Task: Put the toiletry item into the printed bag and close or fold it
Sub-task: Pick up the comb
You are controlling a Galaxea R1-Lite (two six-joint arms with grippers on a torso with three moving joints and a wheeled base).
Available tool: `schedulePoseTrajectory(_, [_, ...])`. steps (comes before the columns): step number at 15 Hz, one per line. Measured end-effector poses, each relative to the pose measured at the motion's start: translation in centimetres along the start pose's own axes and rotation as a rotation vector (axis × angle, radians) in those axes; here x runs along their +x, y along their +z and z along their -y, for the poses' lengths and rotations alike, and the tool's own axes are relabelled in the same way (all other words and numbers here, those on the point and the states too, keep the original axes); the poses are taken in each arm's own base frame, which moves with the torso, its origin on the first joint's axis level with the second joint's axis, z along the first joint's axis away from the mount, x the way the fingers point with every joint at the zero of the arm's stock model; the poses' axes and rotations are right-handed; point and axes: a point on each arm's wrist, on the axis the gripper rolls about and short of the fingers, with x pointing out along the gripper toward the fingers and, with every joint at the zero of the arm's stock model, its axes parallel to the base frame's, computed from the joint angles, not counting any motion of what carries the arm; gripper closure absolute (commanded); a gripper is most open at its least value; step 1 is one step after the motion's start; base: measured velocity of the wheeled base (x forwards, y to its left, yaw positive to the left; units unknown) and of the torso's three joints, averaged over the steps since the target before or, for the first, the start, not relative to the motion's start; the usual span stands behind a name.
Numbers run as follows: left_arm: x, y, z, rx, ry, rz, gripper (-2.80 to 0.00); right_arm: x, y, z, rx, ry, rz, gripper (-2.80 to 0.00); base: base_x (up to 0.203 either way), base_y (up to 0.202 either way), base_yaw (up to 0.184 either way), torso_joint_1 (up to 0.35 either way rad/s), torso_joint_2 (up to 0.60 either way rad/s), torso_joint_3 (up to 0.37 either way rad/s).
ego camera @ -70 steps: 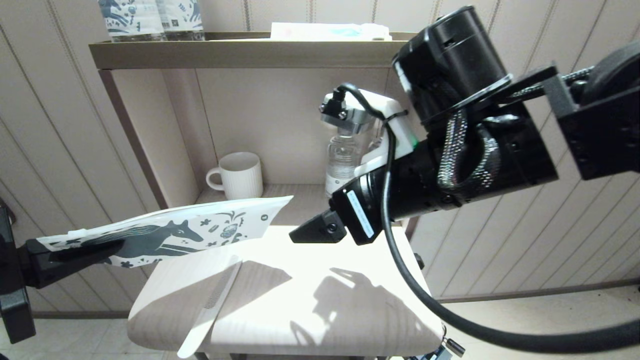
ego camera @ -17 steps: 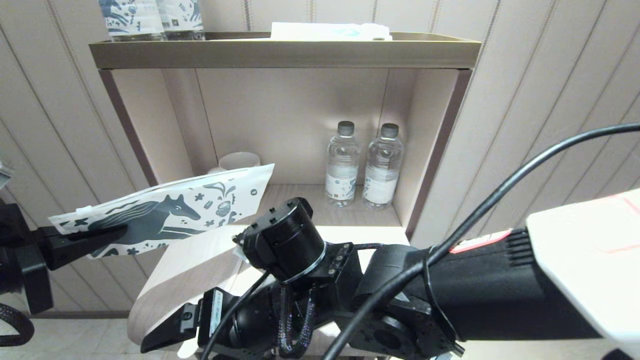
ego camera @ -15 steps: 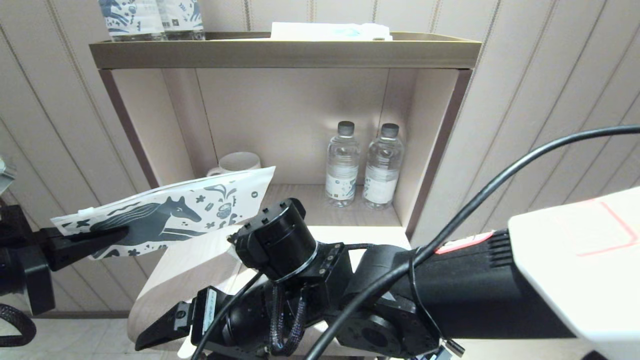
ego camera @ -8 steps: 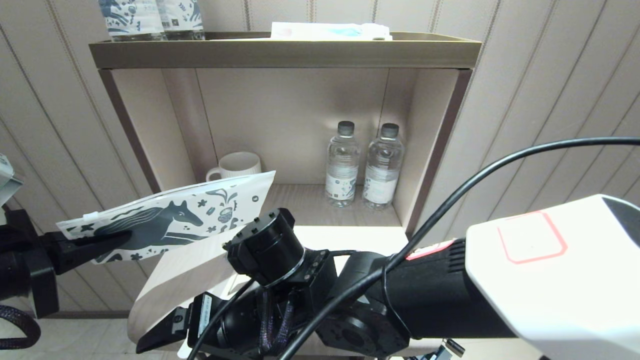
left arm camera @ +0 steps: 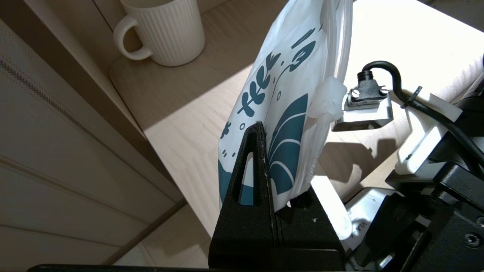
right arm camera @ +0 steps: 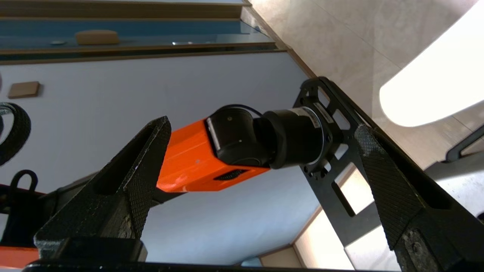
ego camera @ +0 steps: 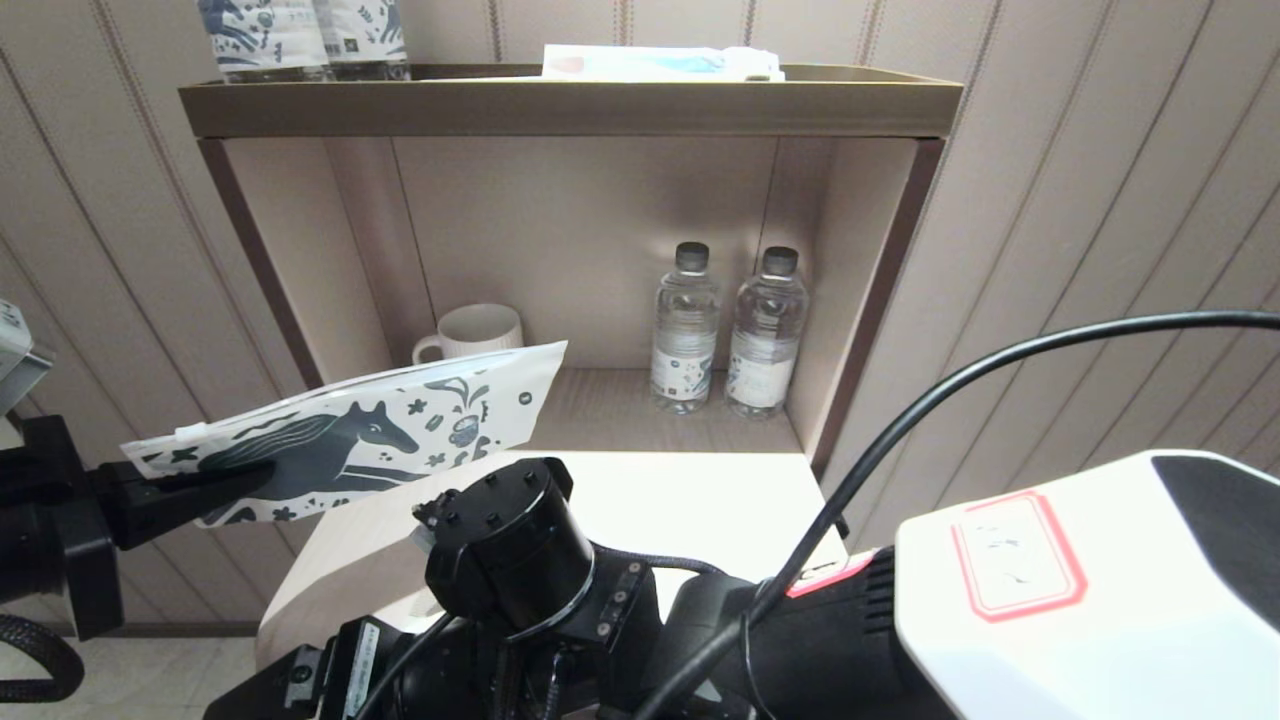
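Observation:
The printed bag (ego camera: 400, 430), whitish with a dark blue horse, hangs flat in the air over the left side of the pale table (ego camera: 700, 500). My left gripper (ego camera: 200, 485) is shut on its near corner, and the left wrist view shows the bag (left arm camera: 291, 94) pinched between the fingers (left arm camera: 257, 158). The white comb is hidden behind my right arm (ego camera: 520, 600) in the head view. Its rounded handle end (left arm camera: 332, 211) pokes past the table's front edge. My right gripper (right arm camera: 261, 139) is open, low at that front edge. The comb's handle (right arm camera: 435, 87) lies beyond one finger, not between them.
In the niche behind the table stand a white ribbed mug (ego camera: 470, 335) and two water bottles (ego camera: 685, 330). Blue-printed bottles (ego camera: 300, 40) and a flat packet (ego camera: 660, 62) sit on the top shelf (ego camera: 560, 105). My right arm fills the foreground.
My right arm has swung down from above the table to its front left edge and keeps sinking. The left gripper has carried the bag slightly right.

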Motion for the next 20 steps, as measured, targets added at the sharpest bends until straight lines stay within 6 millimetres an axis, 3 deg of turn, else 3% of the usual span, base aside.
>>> schedulePoseTrajectory(6, [0.1, 0.0, 0.1, 0.001, -0.012, -0.002, 0.0, 0.1, -0.1, 1.0, 0.014, -0.021, -0.003, -2.8, 0.0, 0.0, 0.0, 0.0, 0.0, 0.0])
schedulePoseTrajectory(20, [0.2, 0.1, 0.3, 0.008, -0.025, 0.002, 0.0, -0.4, 1.5, 1.3, 0.017, -0.015, 0.031, -2.8, 0.0, 0.0, 0.0, 0.0, 0.0, 0.0])
